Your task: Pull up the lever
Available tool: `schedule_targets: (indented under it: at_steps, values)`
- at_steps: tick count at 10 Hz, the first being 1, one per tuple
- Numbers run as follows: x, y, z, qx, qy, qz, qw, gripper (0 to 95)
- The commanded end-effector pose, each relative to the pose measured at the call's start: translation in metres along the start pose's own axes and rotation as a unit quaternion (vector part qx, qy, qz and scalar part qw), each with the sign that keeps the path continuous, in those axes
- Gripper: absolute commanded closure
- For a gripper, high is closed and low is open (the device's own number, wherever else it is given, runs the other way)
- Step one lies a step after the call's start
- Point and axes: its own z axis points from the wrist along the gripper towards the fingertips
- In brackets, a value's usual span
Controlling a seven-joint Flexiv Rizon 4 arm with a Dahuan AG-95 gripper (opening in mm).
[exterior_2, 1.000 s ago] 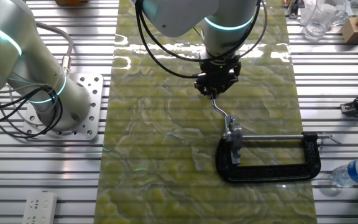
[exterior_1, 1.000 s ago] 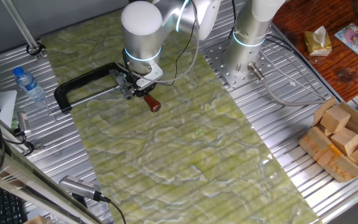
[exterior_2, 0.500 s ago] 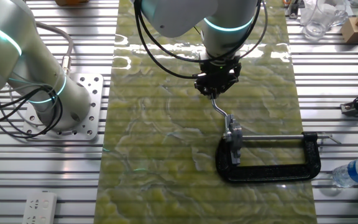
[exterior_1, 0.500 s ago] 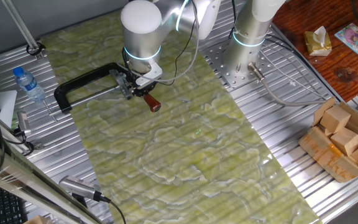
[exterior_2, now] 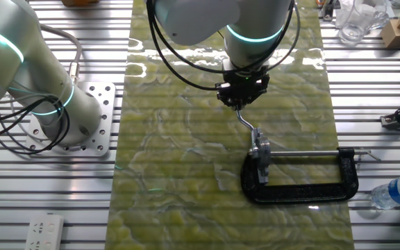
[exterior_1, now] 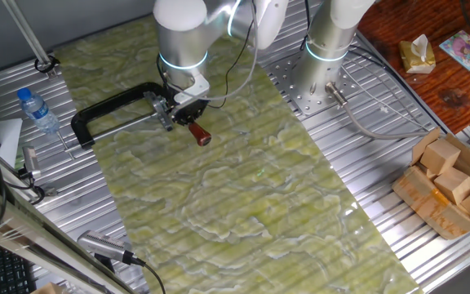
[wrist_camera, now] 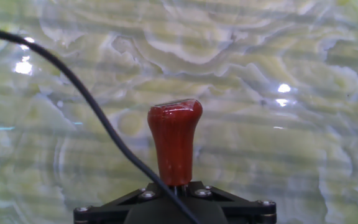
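The lever is a thin silver rod point(exterior_2: 246, 124) with a red-brown cap point(exterior_1: 201, 136), jointed to a small metal base point(exterior_2: 261, 149) on the black C-shaped clamp point(exterior_1: 108, 106). My gripper point(exterior_1: 188, 115) sits over the rod just behind the cap and is shut on it; the other fixed view shows it point(exterior_2: 241, 100) at the rod's far end. In the hand view the cap point(wrist_camera: 173, 140) sticks out forward from the black gripper body point(wrist_camera: 174, 190), above the green marbled mat. The fingertips themselves are hidden.
The clamp's long screw rod point(exterior_2: 311, 153) runs left from the base. A water bottle point(exterior_1: 37, 110) lies left of the clamp. A second arm's base point(exterior_1: 325, 49) stands at the back. A box of wooden blocks point(exterior_1: 451, 184) sits right. A black cable point(wrist_camera: 73, 87) crosses the hand view.
The arm and gripper have tilted slightly back. The lever's red cap looks to be in nearly the same place.
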Motion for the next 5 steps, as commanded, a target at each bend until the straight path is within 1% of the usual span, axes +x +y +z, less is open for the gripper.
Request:
schedule_targets:
  at_steps: [1,3,5]
  values:
    - [0.0002,0.0001,-0.0203,0.001,-0.003,0.003,1.0,95.0]
    - [0.0001,0.0002,-0.0235,0.006,-0.018,0.011,0.9998,95.0]
    - [-0.0002,0.0004,-0.0294,0.009,-0.023,0.016,0.9996,95.0]
